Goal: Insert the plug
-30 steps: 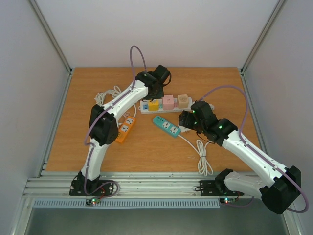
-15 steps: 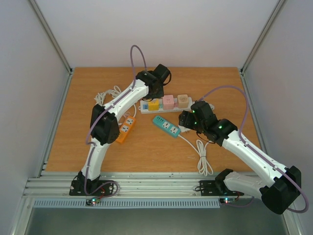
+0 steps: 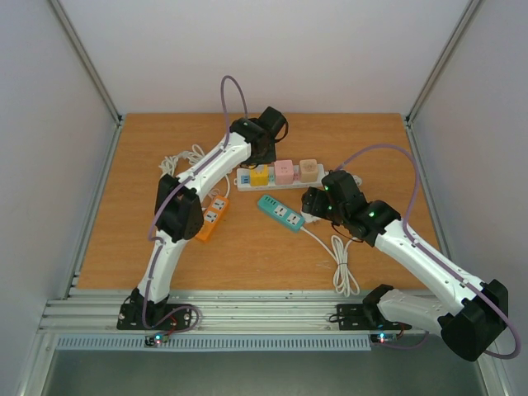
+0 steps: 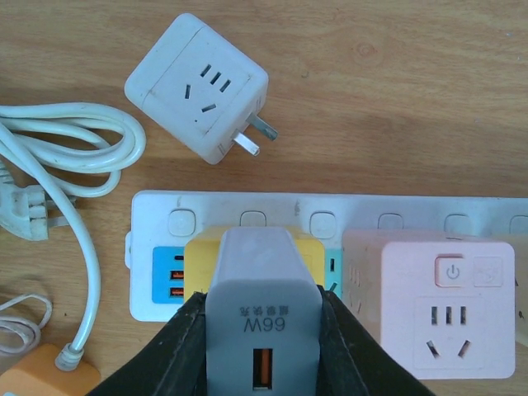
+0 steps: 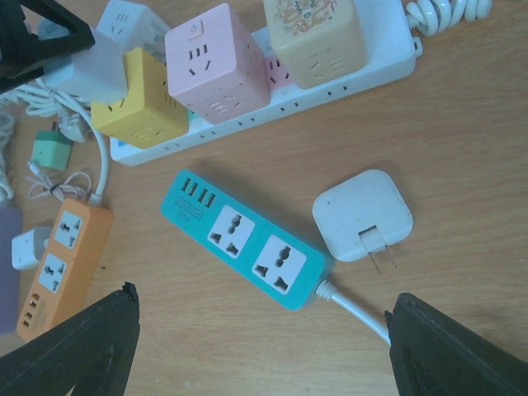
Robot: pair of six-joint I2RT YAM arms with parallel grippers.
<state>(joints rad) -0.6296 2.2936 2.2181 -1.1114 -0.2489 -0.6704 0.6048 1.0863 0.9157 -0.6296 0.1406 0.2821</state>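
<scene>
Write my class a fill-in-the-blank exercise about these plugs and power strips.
The left gripper is shut on a grey charger marked ____.
Between the yellow cube and the beige cube sits the ____ cube.
The teal power strip has ____ large sockets.
The right gripper is ____.
Missing words: 66W; pink; two; open.

Both arms are built of glossy white tubular links joined by bulky black joint housings: the left arm point(image 3: 210, 165) and the right arm point(image 3: 425, 260). A thin lilac cable point(image 3: 233, 87) loops off the left arm toward twelve o'clock, and a second lilac cable point(image 3: 388, 148) arcs over the right arm. Small green lights point(image 3: 373, 214) glow on the right arm's black joints. Black bolted bases point(image 3: 153, 315) sit at six o'clock. The left fingers point(image 4: 169, 355) and right fingers point(image 5: 70, 355) are matte black wedges.
</scene>
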